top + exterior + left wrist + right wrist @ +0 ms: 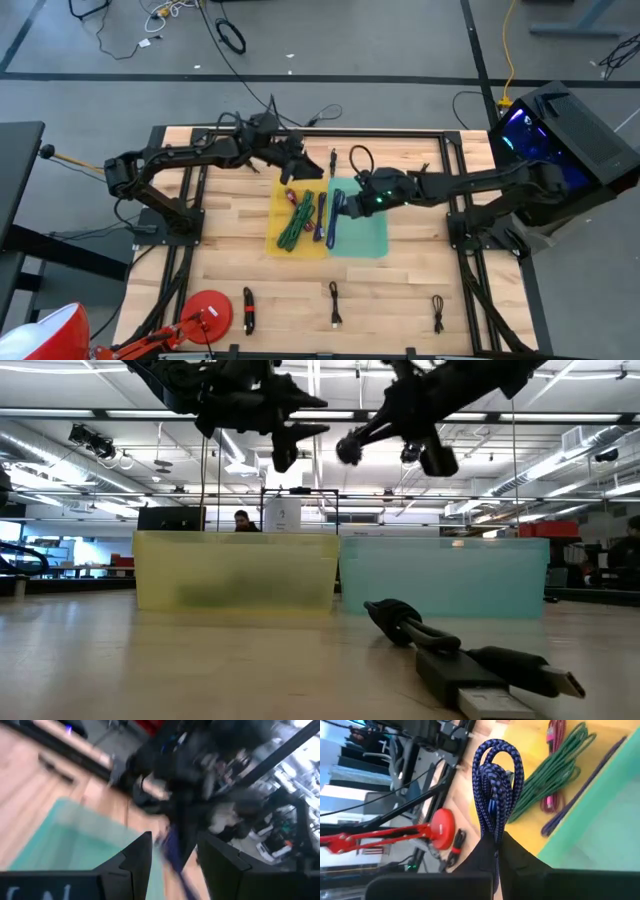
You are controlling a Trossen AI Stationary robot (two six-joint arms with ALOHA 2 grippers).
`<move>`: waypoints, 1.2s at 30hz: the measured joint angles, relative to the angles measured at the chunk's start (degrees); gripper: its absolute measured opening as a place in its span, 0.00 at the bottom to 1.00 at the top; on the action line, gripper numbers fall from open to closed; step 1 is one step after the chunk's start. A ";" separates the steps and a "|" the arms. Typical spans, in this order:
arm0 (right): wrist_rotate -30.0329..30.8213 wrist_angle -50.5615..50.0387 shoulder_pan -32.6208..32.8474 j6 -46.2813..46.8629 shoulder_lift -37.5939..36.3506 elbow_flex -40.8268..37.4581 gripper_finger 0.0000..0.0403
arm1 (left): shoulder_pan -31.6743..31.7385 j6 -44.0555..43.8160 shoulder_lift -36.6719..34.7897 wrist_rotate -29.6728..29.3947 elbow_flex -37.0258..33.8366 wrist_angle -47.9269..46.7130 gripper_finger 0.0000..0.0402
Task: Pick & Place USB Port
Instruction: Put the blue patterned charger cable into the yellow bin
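Note:
A blue braided USB cable (pixel 496 785), coiled into long loops, is up in the air over the seam between the yellow tray (pixel 285 238) and the teal tray (pixel 365 238). My right gripper (pixel 496 851) (pixel 348 205) is shut on it. My left gripper (pixel 175 865) (pixel 303 167) hangs open above the yellow tray's far edge with nothing between its fingers. In the yellow tray lie a green cable (pixel 555 775), a pink cable (pixel 555 732) and a purple cable (pixel 580 792). My right gripper pinches the bundled strands at one end of the blue coil (pixel 495 836) between its two fingers. It comes from the table's right, slanting down. The loops stick out past the fingertips, along the fingers, clear of both trays.
Loose black cables lie on the wooden table: three beyond the trays (pixel 360 158) (pixel 333 162), several near the front edge (pixel 335 303) (pixel 438 312) (pixel 248 310), one close to the low camera (pixel 470 660). A red lamp base (pixel 207 312) stands at the front left.

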 joint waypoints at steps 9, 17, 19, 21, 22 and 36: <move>-5.74 1.07 -4.34 -8.79 14.40 9.89 0.00 | 2.48 -5.63 0.00 -0.12 0.00 11.41 0.41; -10.97 0.90 -8.26 -15.35 23.28 17.77 0.00 | 3.01 -8.46 0.00 1.38 0.00 13.07 0.41; -11.07 0.65 -8.85 -15.43 24.55 17.92 0.00 | 3.04 -9.19 -0.04 2.11 0.00 13.71 0.41; -11.07 0.21 -9.24 -16.05 25.18 17.94 0.00 | 3.06 -9.65 -0.04 2.34 -0.02 14.81 0.41; -11.15 0.26 -9.29 -16.13 25.47 17.98 0.00 | 3.06 -9.68 -0.04 2.43 -0.02 15.83 0.41; -9.96 -4.27 -9.54 -17.97 26.12 17.48 0.00 | 3.11 -9.61 0.02 1.51 -0.02 18.73 0.40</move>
